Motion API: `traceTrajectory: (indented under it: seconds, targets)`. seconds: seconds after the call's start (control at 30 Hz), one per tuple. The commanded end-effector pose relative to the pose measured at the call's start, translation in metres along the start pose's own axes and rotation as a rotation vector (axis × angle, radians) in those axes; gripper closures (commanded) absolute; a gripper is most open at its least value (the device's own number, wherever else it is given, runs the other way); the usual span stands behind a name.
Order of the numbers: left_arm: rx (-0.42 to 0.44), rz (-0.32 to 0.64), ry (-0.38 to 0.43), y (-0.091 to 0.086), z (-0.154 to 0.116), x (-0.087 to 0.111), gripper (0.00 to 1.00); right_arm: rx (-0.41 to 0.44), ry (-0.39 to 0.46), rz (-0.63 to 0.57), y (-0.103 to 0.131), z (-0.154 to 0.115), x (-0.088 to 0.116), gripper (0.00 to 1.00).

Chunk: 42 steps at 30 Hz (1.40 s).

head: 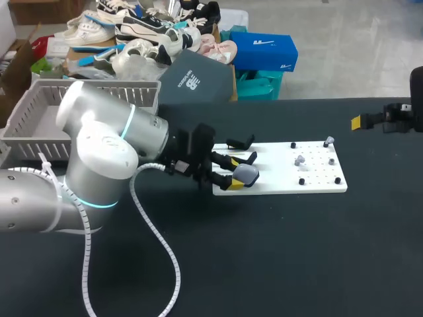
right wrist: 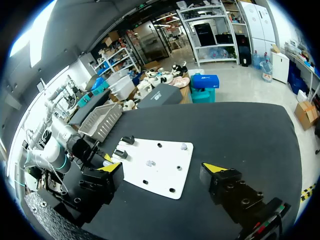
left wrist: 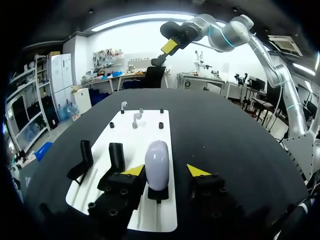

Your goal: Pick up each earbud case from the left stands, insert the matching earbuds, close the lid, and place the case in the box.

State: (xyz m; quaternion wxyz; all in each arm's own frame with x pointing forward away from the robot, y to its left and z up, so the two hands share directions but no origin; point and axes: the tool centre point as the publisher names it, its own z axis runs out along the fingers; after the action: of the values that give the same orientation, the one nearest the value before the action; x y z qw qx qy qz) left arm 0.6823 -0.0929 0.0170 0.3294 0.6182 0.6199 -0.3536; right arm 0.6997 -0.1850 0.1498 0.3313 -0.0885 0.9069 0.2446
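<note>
A pale lilac earbud case (head: 246, 174) (left wrist: 157, 170) stands on a black stand at the near-left corner of the white board (head: 284, 181) (left wrist: 150, 130) (right wrist: 165, 175). My left gripper (head: 236, 173) (left wrist: 165, 171) straddles the case: one yellow tip is against its side, and a gap shows at the other, so it is open. Two more black stands (left wrist: 82, 157) (left wrist: 116, 155) beside it are empty. Small grey earbuds (head: 299, 160) (left wrist: 136, 117) sit further along the board among black pegs. My right gripper (head: 380, 120) (right wrist: 164, 168) hangs open and empty, high over the table's far right.
A grey slatted basket (head: 39, 112) (right wrist: 100, 120) stands at the table's back left, behind my left arm. The black tabletop (head: 277, 257) stretches in front of and to the right of the board.
</note>
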Motion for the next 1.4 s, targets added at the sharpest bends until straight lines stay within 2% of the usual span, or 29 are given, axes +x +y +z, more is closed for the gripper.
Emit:
traceTrajectory:
  seconds: [0.03,0.63,0.97,1.37,1.4]
  targets:
    - [-0.004,-0.004,0.002,0.0020,0.0022,-0.0001,0.52,0.000,0.002,-0.001,-0.0005,-0.0002,-0.0003,0.00]
    - [-0.007,-0.012,0.003,0.0034,0.0026,-0.0002,0.63,0.000,0.002,-0.001,-0.0005,-0.0002,-0.0003,0.00]
    - [-0.015,-0.014,0.009,0.0053,0.0029,0.0015,0.64,0.000,0.002,-0.001,-0.0005,-0.0002,-0.0003,0.00]
    - [-0.015,-0.019,0.010,0.0056,0.0027,0.0012,0.75,0.000,0.002,-0.001,-0.0005,-0.0002,-0.0003,0.00]
    - [-0.016,-0.021,0.010,0.0056,0.0027,0.0012,0.81,0.000,0.002,-0.001,-0.0005,-0.0002,-0.0003,0.00]
